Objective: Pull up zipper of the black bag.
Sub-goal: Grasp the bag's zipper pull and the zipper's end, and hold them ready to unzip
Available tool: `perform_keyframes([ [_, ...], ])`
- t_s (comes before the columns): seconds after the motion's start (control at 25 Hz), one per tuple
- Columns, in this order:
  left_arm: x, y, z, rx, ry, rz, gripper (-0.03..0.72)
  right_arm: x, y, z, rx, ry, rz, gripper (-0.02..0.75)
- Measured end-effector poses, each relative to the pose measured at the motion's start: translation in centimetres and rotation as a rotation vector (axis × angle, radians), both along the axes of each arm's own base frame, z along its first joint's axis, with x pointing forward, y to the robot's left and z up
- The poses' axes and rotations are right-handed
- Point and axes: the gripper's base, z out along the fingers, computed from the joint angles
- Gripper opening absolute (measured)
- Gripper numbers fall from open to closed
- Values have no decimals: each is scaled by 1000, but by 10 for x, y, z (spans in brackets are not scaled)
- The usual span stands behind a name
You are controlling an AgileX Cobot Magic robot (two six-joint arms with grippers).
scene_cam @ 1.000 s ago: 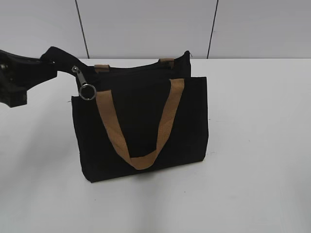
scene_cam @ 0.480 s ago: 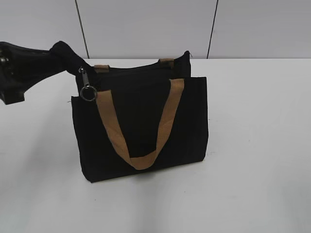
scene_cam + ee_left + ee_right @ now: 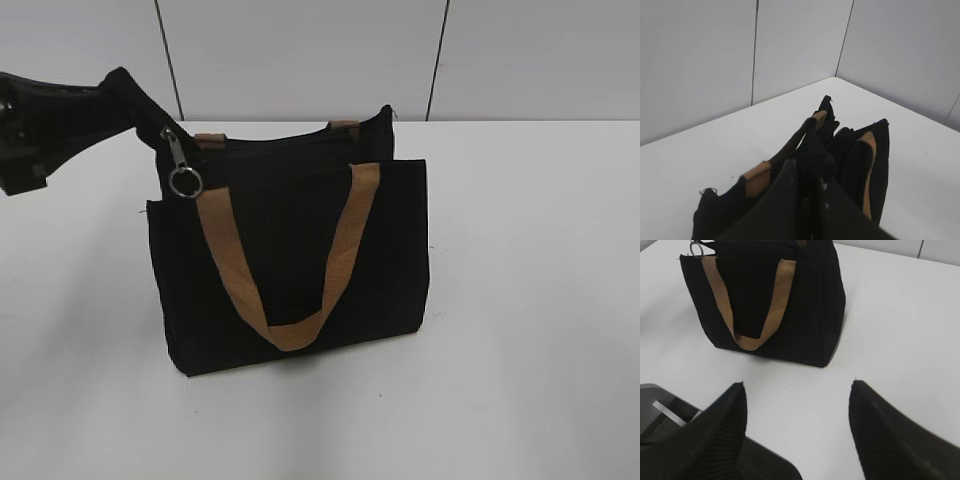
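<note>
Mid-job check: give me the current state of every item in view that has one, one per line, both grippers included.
black bag: upright on the table, left top corner pulled up and leftward.
zipper: pull tab and ring hanging at the bag's left end, untouched.
front tan handle: drooping down the front panel.
left gripper: shut on the bag's end fabric.
right gripper: open, empty, short of the bag.
</note>
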Motion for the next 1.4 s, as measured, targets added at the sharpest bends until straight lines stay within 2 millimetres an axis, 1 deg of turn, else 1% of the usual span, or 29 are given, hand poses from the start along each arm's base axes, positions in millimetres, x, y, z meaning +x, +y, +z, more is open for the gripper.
perform_keyframes([
  [0.12, 0, 0, 2, -23, -1, 5, 22, 12, 1, 3, 6, -3, 29, 494],
  [0.32, 1, 0, 4, -50, -3, 8, 22, 36, 3, 8, 71, 5, 60, 494],
  [0.56, 1, 0, 4, -52, -2, 10, 22, 70, 0, 0, 80, 94, 81, 494],
  [0.72, 1, 0, 3, -48, 1, 17, 22, 87, 0, -6, 90, 129, 90, 494],
  [0.84, 2, 1, 3, -45, 3, 22, 22, 97, 6, -5, 88, 128, 143, 494],
  [0.92, 2, 1, 3, -45, 3, 22, 22, 106, 12, -3, 83, 133, 186, 494],
  [1.04, 2, 1, 3, -45, 3, 24, 22, 125, 30, -6, 61, 154, 262, 494],
  [1.16, 2, 1, 3, -44, 4, 25, 22, 136, 56, -8, 38, 145, 351, 494],
  [1.32, 2, 1, 3, -43, 4, 26, 22, 154, 93, -18, -11, 144, 431, 494],
  [1.4, 2, 1, 3, -41, 4, 24, 22, 162, 115, -23, -45, 145, 487, 494],
])
